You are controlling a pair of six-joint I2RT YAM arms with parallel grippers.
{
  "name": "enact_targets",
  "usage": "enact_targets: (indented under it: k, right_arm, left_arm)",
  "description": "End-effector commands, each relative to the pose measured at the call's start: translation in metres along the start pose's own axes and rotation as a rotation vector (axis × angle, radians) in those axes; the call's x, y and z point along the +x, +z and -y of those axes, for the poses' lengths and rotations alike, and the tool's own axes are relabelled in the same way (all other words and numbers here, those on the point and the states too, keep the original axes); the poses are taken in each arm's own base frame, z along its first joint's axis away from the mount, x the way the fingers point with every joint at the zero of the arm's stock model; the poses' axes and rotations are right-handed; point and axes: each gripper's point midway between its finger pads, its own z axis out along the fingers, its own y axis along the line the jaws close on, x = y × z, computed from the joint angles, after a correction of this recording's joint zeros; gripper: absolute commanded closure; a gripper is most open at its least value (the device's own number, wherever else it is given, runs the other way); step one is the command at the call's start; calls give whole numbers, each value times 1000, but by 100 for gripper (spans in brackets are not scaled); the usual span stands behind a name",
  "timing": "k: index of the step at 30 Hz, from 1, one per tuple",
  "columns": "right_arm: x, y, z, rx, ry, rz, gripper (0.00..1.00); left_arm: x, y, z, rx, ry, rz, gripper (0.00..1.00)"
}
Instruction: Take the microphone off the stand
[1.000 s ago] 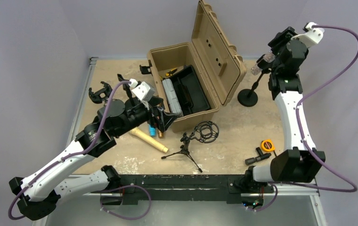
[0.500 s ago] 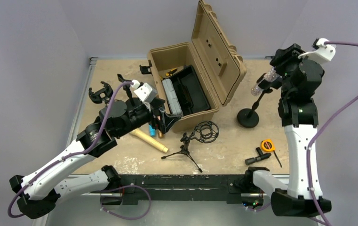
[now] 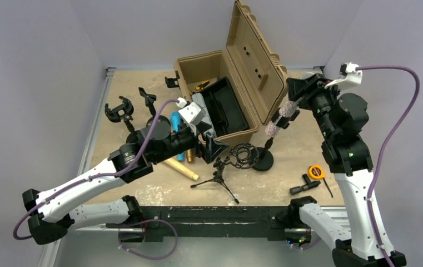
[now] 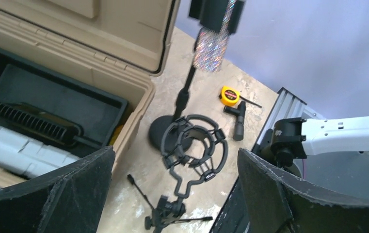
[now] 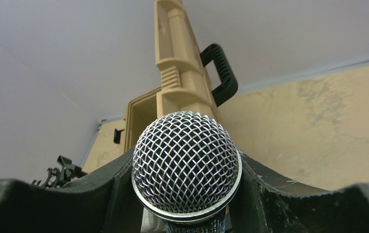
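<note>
No brand or label can be read: the face of the yellow tape measure (image 3: pixel 316 171) at 4 o'clock on the table (image 3: pixel 309 139) is too small to make out, and the tan case (image 3: pixel 198 71) at 12 o'clock shows plain moulded plastic.

The right arm rises from its base at 5 o'clock, bends at the elbow, and reaches toward 10 o'clock. The right gripper (image 3: pixel 293 99) is clamped on the glittery microphone (image 3: pixel 278 118) just below its mesh head. In the right wrist view the head (image 5: pixel 187 162) sits tight between both fingers (image 5: pixel 109 194).

The microphone slants down toward 7 o'clock, off the case's open lid at 3 o'clock. Its lower end meets the top of the stand (image 3: pixel 263 160), whose pole leans. The round base is just beside the black shock mount (image 3: pixel 245 156), at that mount's 3 o'clock.

The left arm stretches high from 7 o'clock toward the table's centre. The left gripper (image 3: pixel 212 149) has its fingers (image 4: pixel 51 194) spread wide apart, holding nothing, and faces the shock mount and stand
</note>
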Motion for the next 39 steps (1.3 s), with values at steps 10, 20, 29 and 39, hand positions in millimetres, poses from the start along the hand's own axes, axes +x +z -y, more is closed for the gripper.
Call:
enact_targets:
  k: [10, 20, 29, 39]
  right_arm:
    - [-4, -12, -26, -166, 2, 90, 79]
    - [-38, -26, -42, -216, -38, 174, 19]
    - [-97, -58, -56, -222, -24, 335, 13]
    - [-142, -89, -24, -29, 27, 526, 13]
  left_arm:
    - [-75, 61, 63, -32, 75, 258, 5]
    - [-103, 113, 67, -133, 121, 274, 6]
    - [-113, 143, 79, -306, 196, 294, 5]
    - [-108, 166, 63, -568, 248, 316, 15]
